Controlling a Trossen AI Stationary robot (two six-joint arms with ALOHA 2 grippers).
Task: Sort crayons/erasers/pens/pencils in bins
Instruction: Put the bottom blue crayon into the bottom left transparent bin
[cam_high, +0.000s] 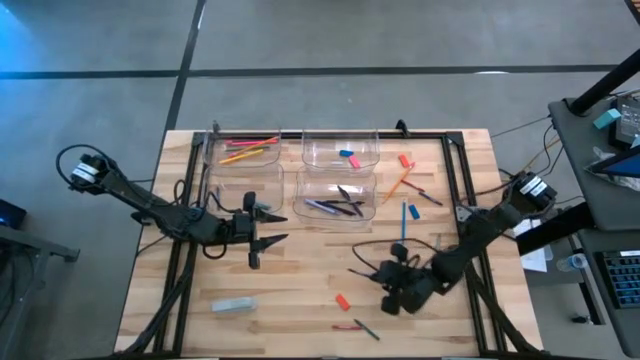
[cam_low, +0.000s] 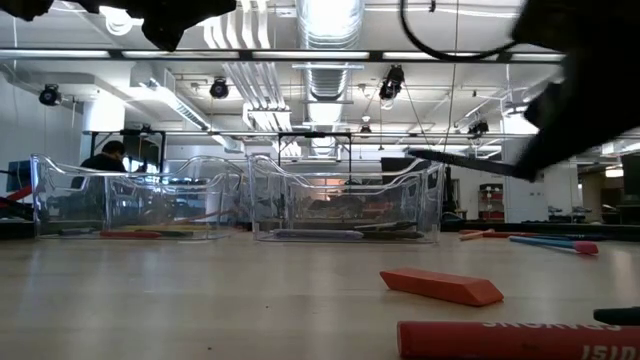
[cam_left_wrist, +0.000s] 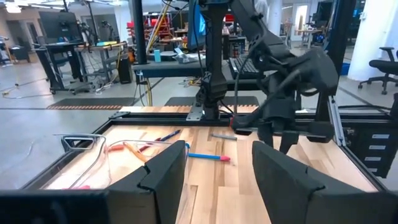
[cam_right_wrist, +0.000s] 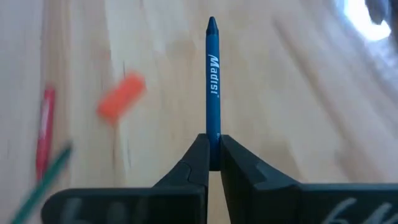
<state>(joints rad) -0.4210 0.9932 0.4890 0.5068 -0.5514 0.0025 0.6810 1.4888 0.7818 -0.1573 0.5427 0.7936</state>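
Note:
My right gripper (cam_high: 386, 275) is shut on a blue crayon (cam_right_wrist: 212, 81) above the table's near middle; in the high view the crayon (cam_high: 362, 271) points toward the table's left. My left gripper (cam_high: 268, 228) is open and empty, just near of the near-left bin (cam_high: 245, 188). Four clear bins stand at the far left-centre. The far-left bin (cam_high: 243, 148) holds pencils. The far-right bin (cam_high: 340, 152) holds a blue and a red eraser. The near-right bin (cam_high: 338, 203) holds dark pens. My right gripper pinches the crayon's blunt end (cam_right_wrist: 213, 142) between its two fingertips. The crayon sticks straight out ahead of the fingers, its pointed tip (cam_right_wrist: 212, 23) away from them. In the low view the crayon (cam_low: 465, 162) is roughly level and lifted clear of the table.
An orange eraser (cam_high: 342, 300), a red crayon (cam_high: 345, 327) and a dark stick (cam_high: 366, 330) lie near the front edge. A grey block (cam_high: 233, 305) lies at the near left. Pencils, a crayon, a pen and a red eraser (cam_high: 405, 160) lie right of the bins.

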